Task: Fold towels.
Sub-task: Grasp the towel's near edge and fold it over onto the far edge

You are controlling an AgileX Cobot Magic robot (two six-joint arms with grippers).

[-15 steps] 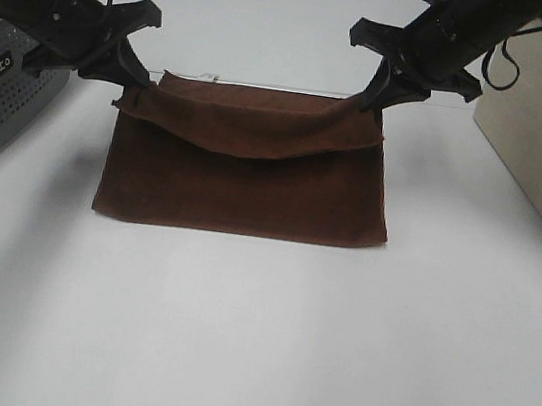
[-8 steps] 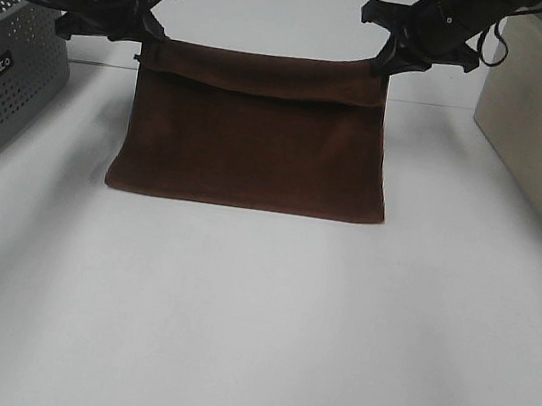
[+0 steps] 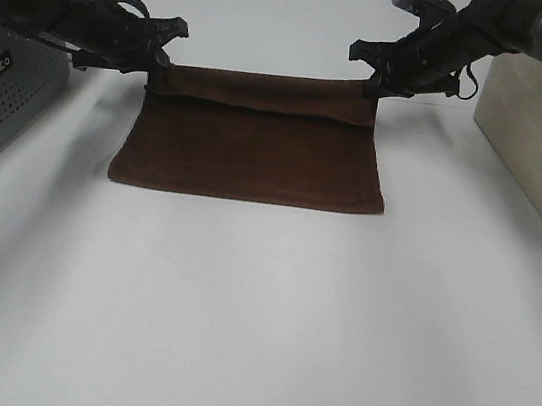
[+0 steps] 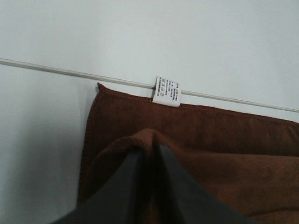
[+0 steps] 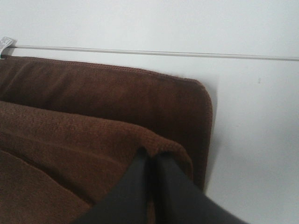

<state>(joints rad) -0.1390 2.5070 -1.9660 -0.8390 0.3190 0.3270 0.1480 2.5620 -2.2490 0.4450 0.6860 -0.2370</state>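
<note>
Left end effector point(image 3: 157, 70) clamps one corner of the folded towel point(image 3: 252, 155); right end effector point(image 3: 372, 84) clamps the other.

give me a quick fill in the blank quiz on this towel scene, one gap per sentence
1. The left gripper and the right gripper each pinch a folded-over corner of the ____.
2. The towel is dark reddish-____.
3. The small tag on its hem is ____.
4. The grey perforated basket stands on the ____ arm's side of the table.

Missing words: towel; brown; white; left
</note>
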